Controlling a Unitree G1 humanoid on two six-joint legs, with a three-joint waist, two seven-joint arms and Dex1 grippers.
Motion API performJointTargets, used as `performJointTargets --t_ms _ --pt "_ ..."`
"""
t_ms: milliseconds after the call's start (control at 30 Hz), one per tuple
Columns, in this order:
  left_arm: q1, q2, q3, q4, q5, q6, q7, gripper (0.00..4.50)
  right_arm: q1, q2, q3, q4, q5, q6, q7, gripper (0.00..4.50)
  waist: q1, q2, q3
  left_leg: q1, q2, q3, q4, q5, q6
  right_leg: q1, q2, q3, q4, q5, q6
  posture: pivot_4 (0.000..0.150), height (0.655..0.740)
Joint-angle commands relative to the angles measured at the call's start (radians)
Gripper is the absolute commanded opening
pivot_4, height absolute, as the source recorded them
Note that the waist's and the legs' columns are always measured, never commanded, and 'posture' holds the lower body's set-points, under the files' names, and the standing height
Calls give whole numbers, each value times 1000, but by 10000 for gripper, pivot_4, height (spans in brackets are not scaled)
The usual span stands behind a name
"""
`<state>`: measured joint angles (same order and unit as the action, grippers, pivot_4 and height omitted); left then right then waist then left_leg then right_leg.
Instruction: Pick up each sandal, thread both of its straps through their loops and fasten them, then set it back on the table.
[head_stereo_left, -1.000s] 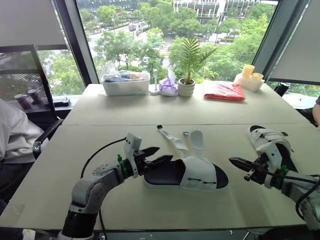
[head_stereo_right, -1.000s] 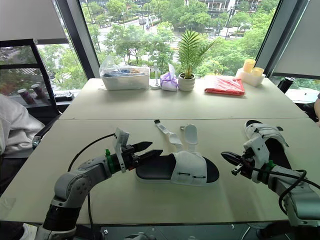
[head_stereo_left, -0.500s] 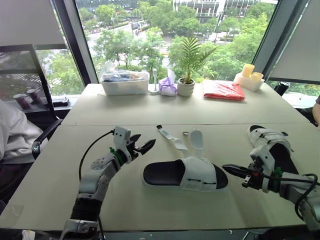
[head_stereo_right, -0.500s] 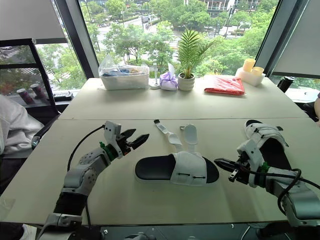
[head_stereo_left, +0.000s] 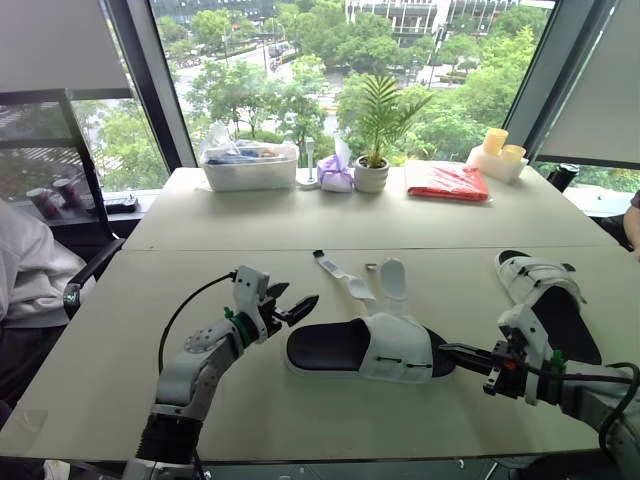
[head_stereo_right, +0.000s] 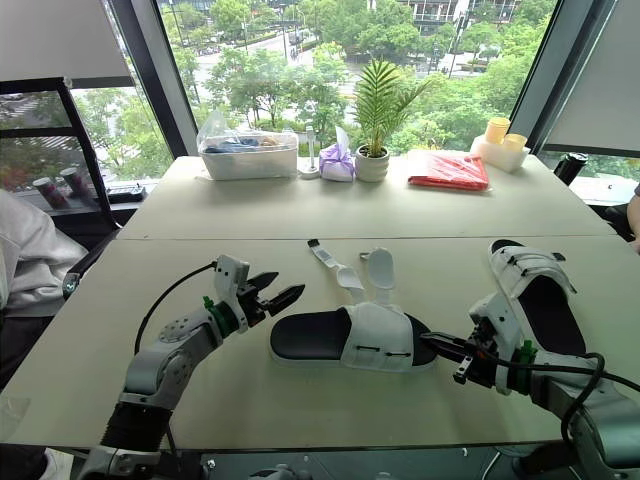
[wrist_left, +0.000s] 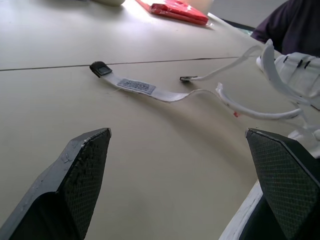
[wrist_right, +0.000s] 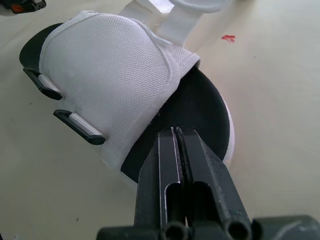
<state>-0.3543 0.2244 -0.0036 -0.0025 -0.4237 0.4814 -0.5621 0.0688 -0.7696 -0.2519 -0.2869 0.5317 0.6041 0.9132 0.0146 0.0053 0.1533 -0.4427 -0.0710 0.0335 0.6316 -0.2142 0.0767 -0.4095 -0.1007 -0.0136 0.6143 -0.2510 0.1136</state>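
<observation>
**Left pincer (head_stereo_left: 296, 297) spread off the heel, right pincer (head_stereo_left: 447, 350) together at the toe of the sandal (head_stereo_left: 385, 345).**

The left pincer hangs with its 2 fingers wide apart, just beside the sandal's black heel end and not touching it. The sandal lies flat in the middle of the desk (head_stereo_left: 300, 225). Its 2 white straps (head_stereo_left: 338, 270) are loose and trail over the desk on the far side. At the toe end, the right pincer's fingers are pressed together, with their tips touching the black footbed beside the white upper. A 2nd sandal (head_stereo_left: 540, 285) lies well to the right, with straps across it.
</observation>
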Motion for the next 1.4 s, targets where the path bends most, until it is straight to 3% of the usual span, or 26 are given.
performJointTargets --t_ms 33,400,900,1400 --pt "-15 9 -5 -41 -2 9 -8 44475 -18 5 6 -11 -2 -20 -4 0 0 0 0 0 0 0 0 0 0 0 0 0 0 0 0 1500 7388" --pt "-44 28 -35 -24 2 26 -45 44475 -46 27 74 27 -27 -55 -6 0 0 0 0 0 0 0 0 0 0 0 0 0 0 0 0 1500 7388" --pt "-102 38 -56 70 12 22 -114 44475 -128 35 183 236 -130 -202 57 0 -4 -1 0 3 0 0 1 0 0 2 1 0 1 1 -2 1500 7388" --pt "-131 42 -13 103 -15 48 -138 44475 -117 69 197 225 -133 -210 38 0 -4 -2 -1 4 0 0 1 0 0 2 1 0 1 1 -2 1500 7388"
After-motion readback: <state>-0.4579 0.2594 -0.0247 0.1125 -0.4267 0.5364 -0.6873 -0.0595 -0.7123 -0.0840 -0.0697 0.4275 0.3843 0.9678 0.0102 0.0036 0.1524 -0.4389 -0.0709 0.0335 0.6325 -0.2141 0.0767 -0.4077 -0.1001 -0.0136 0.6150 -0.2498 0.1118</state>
